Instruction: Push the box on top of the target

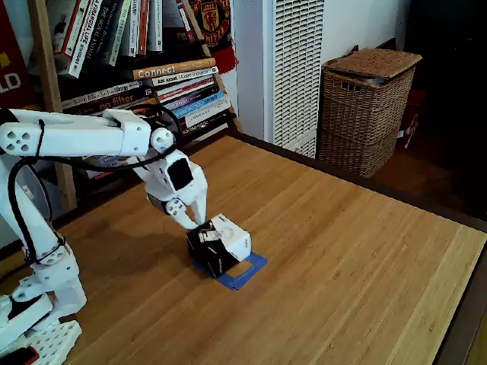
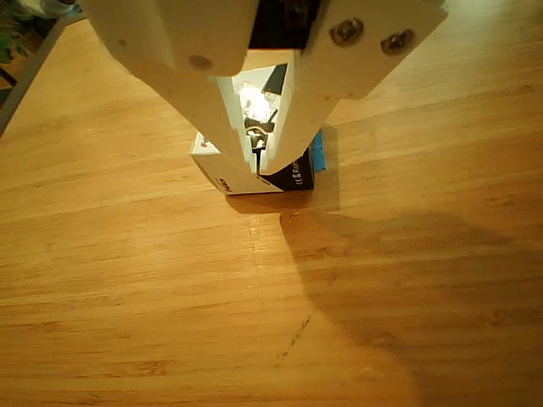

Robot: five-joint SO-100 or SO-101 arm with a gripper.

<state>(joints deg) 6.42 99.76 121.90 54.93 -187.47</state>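
Wooden table (image 1: 365, 251), bookshelf (image 1: 152, 68), wicker basket (image 1: 369, 106), perhaps a radiator (image 1: 297, 68).

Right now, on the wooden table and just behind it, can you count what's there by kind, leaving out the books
Boxes: 1, the black and white box at the gripper
Blue tape squares: 1, the target partly under the box
Robot arms: 1, the white arm
Wicker baskets: 1, the basket beyond the table
Total: 4
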